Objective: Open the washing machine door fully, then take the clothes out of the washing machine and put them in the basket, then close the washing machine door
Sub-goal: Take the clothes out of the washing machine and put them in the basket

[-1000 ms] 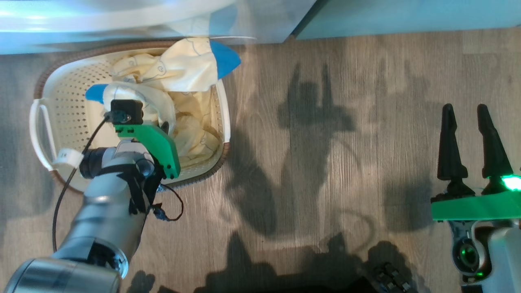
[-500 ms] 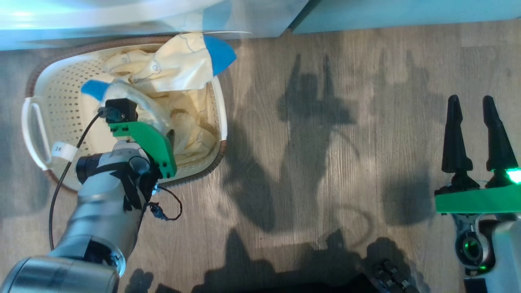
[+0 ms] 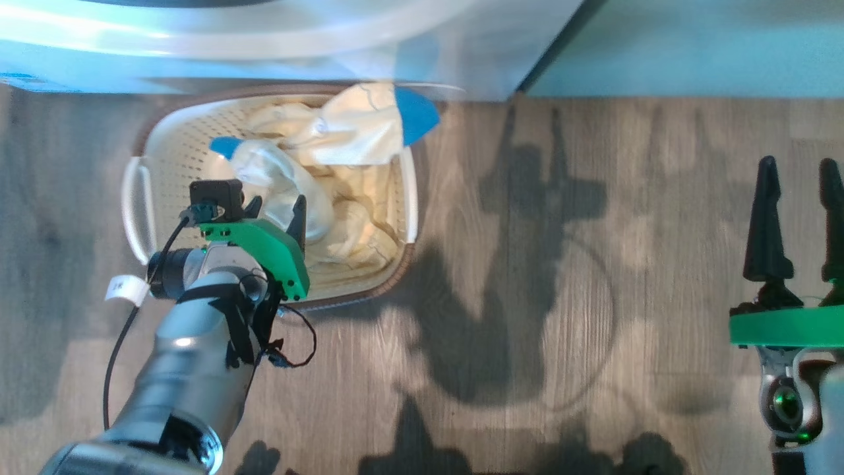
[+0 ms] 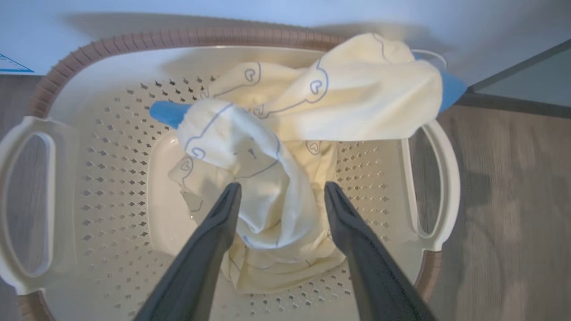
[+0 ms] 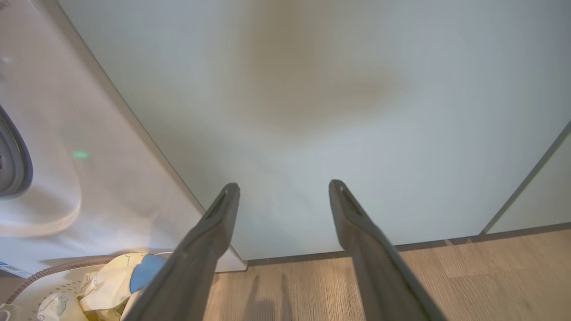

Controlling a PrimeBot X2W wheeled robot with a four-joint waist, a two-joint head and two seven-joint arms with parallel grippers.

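Left pincer (image 4: 283, 187) is spread wide and grips nothing. Its two fingers straddle the near fold of the clothes (image 4: 357, 102) with a gap on each side and no pinch. I read this as the release step: the cloth sags under its own weight onto the bottom of the basket (image 4: 178, 38) and doesn't hang from the fingers.

Position relative to the pincer, left wrist view: the bundle sits dead centre between the fingertips and just beyond them. It runs toward the upper right of the frame, where one piece drapes over the far rim and a blue tip (image 4: 450, 89) pokes past it. That overhang could slide out, so it's worth watching.

Head view: the basket is in the upper left of the frame, on the floor (image 3: 527, 264), tight against the foot of the washing machine (image 3: 264, 39). Probably set there to keep the carry from the drum short. I can't tell from here whether more laundry remains inside.

Right pincer (image 3: 799, 165) is at the lower right edge, jaws apart and empty, well apart from the basket. Its wrist view faces a pale panel (image 5: 312, 89) beside the machine. Looks parked to stay clear of the left arm.
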